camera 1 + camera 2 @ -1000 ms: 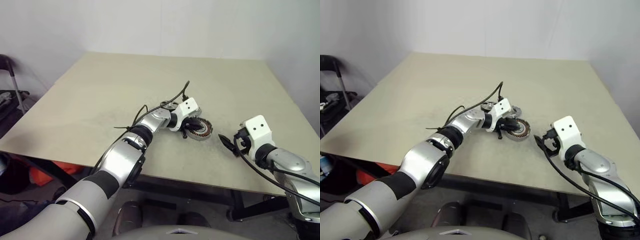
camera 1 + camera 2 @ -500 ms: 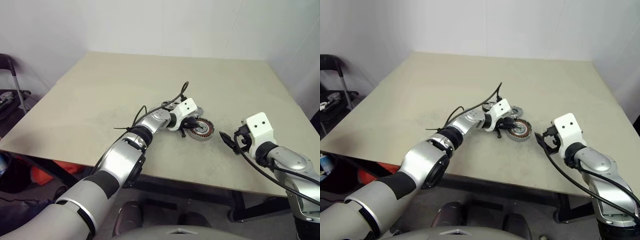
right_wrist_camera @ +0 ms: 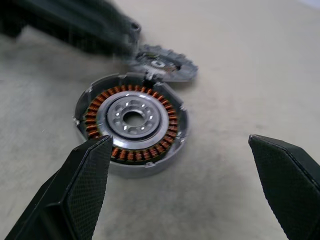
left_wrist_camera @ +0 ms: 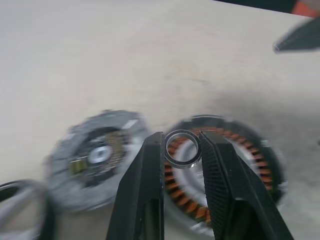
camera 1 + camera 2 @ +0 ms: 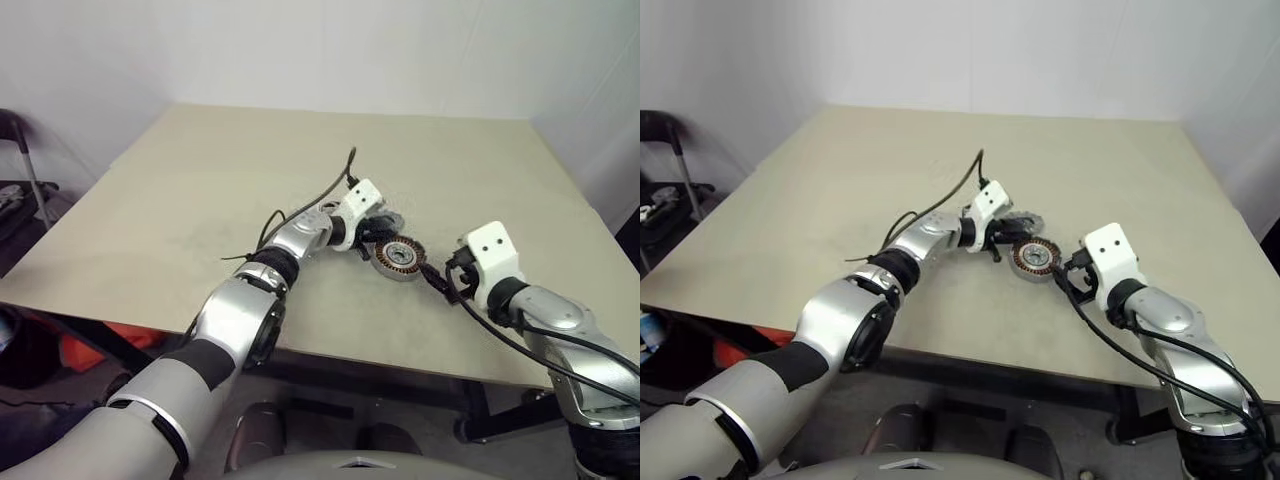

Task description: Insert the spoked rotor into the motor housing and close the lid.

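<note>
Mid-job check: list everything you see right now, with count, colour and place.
Round grey metal motor housing: one, copper windings, on the table.
Flat grey notched lid: one, lying beside the housing, on its far side.
Black-rimmed spoked rotor: one, partly seen, next to the lid.
Thin silver ring: one, pinched between the left fingers above the housing.
Beige table: one.
Dark metal frame: one, off the table's left side.
Left gripper: shut on the ring.
Right gripper: open, facing the housing.
</note>
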Robot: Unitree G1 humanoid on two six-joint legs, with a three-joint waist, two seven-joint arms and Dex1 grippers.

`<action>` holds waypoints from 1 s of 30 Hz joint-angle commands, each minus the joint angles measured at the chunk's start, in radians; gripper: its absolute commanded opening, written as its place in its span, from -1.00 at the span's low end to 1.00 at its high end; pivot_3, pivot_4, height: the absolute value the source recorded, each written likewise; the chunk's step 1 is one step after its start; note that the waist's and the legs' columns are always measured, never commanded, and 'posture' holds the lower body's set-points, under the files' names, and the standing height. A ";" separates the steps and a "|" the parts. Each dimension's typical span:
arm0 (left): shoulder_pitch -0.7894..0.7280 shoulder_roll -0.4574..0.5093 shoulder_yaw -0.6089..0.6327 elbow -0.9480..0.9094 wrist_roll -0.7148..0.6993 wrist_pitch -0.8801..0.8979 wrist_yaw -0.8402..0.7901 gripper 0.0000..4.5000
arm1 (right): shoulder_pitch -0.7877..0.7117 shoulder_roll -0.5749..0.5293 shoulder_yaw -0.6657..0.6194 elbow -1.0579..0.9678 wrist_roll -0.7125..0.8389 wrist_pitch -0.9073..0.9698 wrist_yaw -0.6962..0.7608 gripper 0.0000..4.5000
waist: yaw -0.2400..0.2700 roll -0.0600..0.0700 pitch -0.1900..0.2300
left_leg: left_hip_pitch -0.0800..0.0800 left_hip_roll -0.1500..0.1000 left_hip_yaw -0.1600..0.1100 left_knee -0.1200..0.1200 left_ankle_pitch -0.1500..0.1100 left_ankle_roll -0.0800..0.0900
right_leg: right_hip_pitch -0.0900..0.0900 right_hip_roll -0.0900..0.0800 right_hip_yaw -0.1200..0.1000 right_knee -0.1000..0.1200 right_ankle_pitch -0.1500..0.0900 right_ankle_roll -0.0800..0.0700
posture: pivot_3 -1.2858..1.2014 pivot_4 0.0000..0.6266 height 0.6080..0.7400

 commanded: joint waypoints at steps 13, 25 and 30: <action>0.269 0.157 0.003 -0.345 -0.066 0.028 -0.119 -0.70 | -0.357 -0.178 0.287 0.309 -0.107 -0.253 0.328 1.00 | 0.001 0.000 0.000 | -0.004 0.001 0.000 0.003 -0.002 0.004 | -0.001 -0.001 -0.002 0.000 0.000 -0.001 | 0.03 -1.00 1.00; 0.403 0.181 -0.010 -0.550 -0.097 0.138 -0.071 -0.70 | -0.389 -0.216 0.391 0.395 -0.178 -0.366 0.503 1.00 | -0.005 0.000 0.000 | -0.005 0.002 0.000 0.008 -0.003 0.006 | -0.002 -0.001 -0.002 0.003 0.000 -0.001 | 0.03 -1.00 1.00; 0.419 0.189 -0.014 -0.573 -0.104 0.152 -0.051 -0.70 | -0.430 -0.195 0.421 0.523 -0.212 -0.420 0.558 1.00 | -0.006 0.000 0.000 | -0.006 0.002 0.000 0.011 -0.003 0.006 | -0.002 -0.001 -0.002 0.004 0.000 -0.001 | 0.03 -1.00 1.00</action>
